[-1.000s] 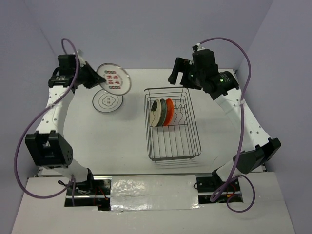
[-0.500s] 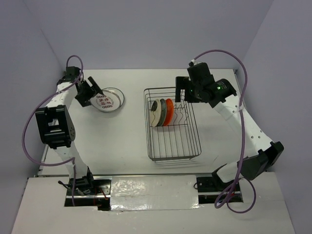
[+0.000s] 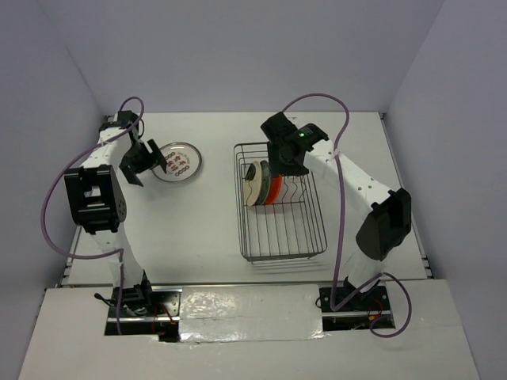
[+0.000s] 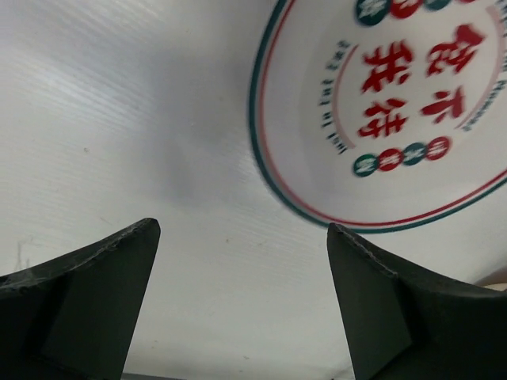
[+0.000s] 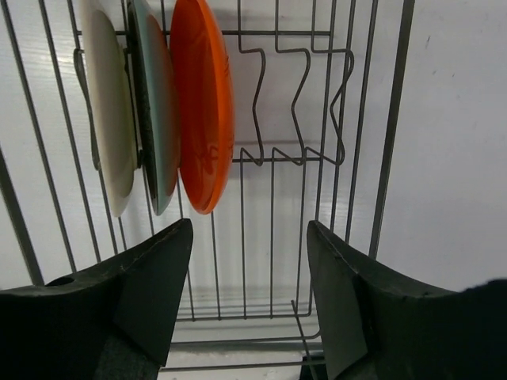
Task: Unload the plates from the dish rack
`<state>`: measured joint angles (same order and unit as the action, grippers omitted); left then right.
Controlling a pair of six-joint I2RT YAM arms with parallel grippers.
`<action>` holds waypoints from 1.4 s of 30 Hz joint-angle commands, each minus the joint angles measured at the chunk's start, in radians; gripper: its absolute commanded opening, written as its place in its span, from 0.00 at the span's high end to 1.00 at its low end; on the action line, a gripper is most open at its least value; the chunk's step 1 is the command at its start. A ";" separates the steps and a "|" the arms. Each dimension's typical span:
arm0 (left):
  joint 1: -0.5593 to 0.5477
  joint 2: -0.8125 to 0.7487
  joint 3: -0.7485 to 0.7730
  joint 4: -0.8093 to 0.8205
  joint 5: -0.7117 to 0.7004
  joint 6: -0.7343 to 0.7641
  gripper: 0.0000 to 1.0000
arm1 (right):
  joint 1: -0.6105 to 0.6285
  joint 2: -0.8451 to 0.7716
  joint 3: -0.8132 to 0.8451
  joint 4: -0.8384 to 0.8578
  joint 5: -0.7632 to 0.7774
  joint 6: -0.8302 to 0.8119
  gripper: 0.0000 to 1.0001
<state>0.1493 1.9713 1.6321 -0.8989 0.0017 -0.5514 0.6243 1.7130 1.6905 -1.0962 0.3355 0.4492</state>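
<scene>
In the right wrist view, the right tool (image 5: 249, 229) stood open and empty, its two fingers wide apart over the bare wires of the dish rack (image 3: 281, 229). Ahead of the fingers and off to their left, three plates stood on edge in the prongs, packed close: the orange plate (image 5: 202, 103) nearest the gap's centreline, then the teal plate (image 5: 156, 119), then the cream plate (image 5: 107, 111) farthest left. Each plate turned its thin rim toward the tool, so its flat faces ran in line with the fingers. By my reading, the open gap could straddle a rim once it shifted left and forward, and the orange one was the closest candidate.

The right arm was plainly the nearer one. Well apart on the desk (image 4: 158, 119), the left tool (image 4: 242, 228) hung open and empty just beside a white plate with red characters (image 4: 412, 111) lying flat.
</scene>
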 commanded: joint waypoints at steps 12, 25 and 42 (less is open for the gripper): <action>-0.140 -0.448 -0.053 -0.032 0.128 0.061 0.01 | 0.000 0.161 0.015 0.128 0.155 0.025 0.74; -0.214 -0.594 0.006 0.043 0.286 0.068 0.00 | -0.001 0.105 0.319 -0.184 0.469 0.008 1.00; -0.323 -0.559 0.011 0.489 0.804 -0.012 0.04 | -0.055 -0.293 0.104 0.468 -0.651 -0.179 1.00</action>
<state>-0.1688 1.3937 1.6104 -0.4778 0.7105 -0.5766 0.5892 1.4322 1.8210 -0.9318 0.0814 0.2672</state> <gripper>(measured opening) 0.965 0.096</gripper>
